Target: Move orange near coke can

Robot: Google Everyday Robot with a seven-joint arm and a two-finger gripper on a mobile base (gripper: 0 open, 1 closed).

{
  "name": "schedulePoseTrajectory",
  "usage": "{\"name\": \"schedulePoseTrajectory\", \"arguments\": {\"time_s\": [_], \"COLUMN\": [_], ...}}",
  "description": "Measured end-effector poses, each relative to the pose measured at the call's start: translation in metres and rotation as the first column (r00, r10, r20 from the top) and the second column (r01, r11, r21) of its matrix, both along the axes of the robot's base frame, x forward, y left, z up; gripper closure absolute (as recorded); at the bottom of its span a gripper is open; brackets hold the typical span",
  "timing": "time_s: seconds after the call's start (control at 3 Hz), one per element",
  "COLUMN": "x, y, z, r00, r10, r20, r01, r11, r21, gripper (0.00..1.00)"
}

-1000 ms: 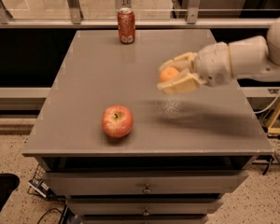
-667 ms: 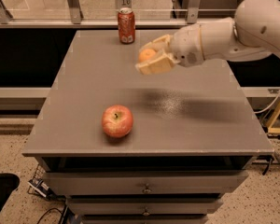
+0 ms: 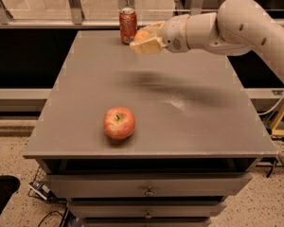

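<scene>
The white robot arm (image 3: 236,20) reaches in from the right side of the scene across the far part of the grey table (image 3: 203,126). Its gripper (image 3: 143,41) is at the far end of the tabletop, left of centre. The cream-coloured fingers (image 3: 149,45) are pinched around the orange (image 3: 142,34), which shows as a small round patch of orange between them. The orange is held clear of the surface and does not rest on it; a blurred dark shadow (image 3: 180,86) of the arm lies on the tabletop nearer the camera. The coke can (image 3: 128,26) stands upright at the far edge of the table, red with a silver top. The held orange is just to the right of the can, and whether the two touch cannot be told. A red-yellow apple (image 3: 119,123) with its stem end up sits alone on the near left part of the table, well apart from the can and the gripper. Below the tabletop are stacked drawers (image 3: 149,191) with small round knobs. Metal posts (image 3: 75,4) stand behind the far edge of the table.
</scene>
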State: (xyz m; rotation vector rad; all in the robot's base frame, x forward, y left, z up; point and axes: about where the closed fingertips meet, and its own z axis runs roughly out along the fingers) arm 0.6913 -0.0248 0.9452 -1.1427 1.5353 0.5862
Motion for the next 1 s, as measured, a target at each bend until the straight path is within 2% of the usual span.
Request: {"name": "schedulePoseTrajectory", "arguments": {"time_s": [0.33,0.67,1.0], "x": [0.023,0.023,0.05], "y": [-0.012,-0.012,-0.016], "z": [0.002,0.002,-0.009], "r00": [0.9988,0.9988,0.9991], "r10": [-0.001,-0.001,-0.029], "r20": [0.049,0.049,0.032], "r01": [0.002,0.002,0.03], "r11": [1.0,1.0,0.999], "r21": [-0.022,-0.022,-0.032], "gripper": [1.0,1.0,1.0]}}
